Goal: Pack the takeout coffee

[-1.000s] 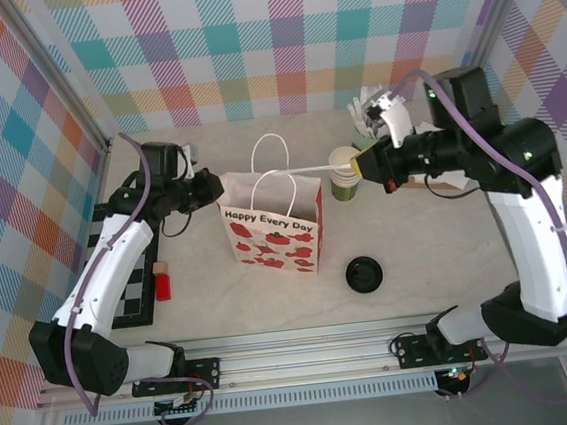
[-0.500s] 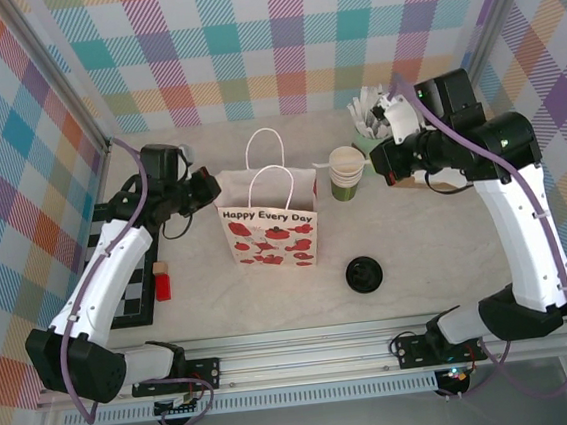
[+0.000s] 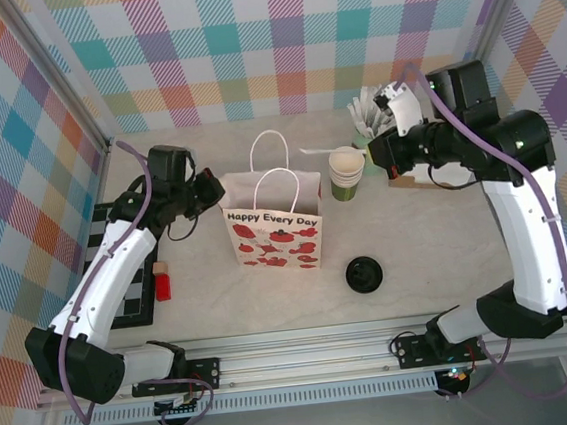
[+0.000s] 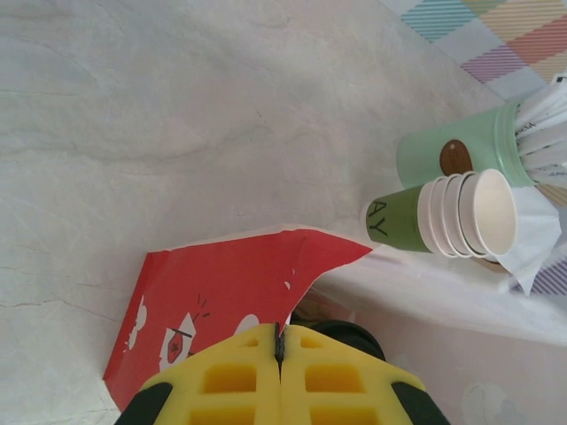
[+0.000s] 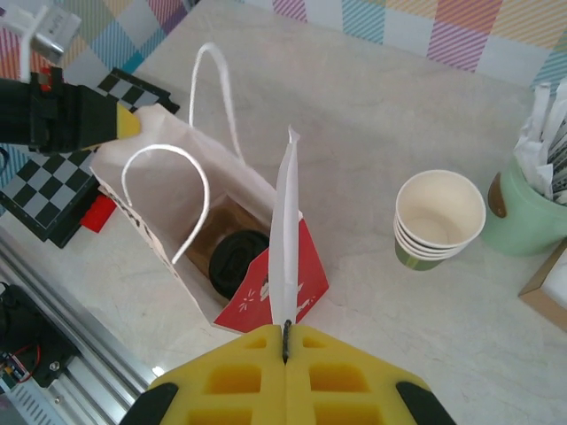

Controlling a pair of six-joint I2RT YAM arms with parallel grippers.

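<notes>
The takeout coffee stands inside the white bag with red prints [image 3: 275, 223]; its black lid [image 5: 237, 259] shows through the bag's open mouth, and its edge [image 4: 347, 329] peeks past the yellow pads in the left wrist view. My left gripper [image 3: 211, 189] [image 4: 280, 343] is shut on the bag's left rim [image 4: 297, 292]. My right gripper [image 3: 374, 151] [image 5: 285, 333] is shut on a thin white paper-wrapped straw [image 5: 285, 239], hanging above the bag's right side [image 5: 275, 288].
A stack of lidless cups [image 3: 346, 171] [image 5: 438, 217] [image 4: 447, 217] stands right of the bag, beside a mint holder of paper-wrapped straws. A loose black lid [image 3: 364, 273] lies near the front. A checkerboard [image 3: 130, 283] and a red block [image 3: 162, 282] lie at the left.
My right gripper has drawn back to the right with the white straw, away from the bag's mouth. The left gripper keeps its hold on the bag, barely moved.
</notes>
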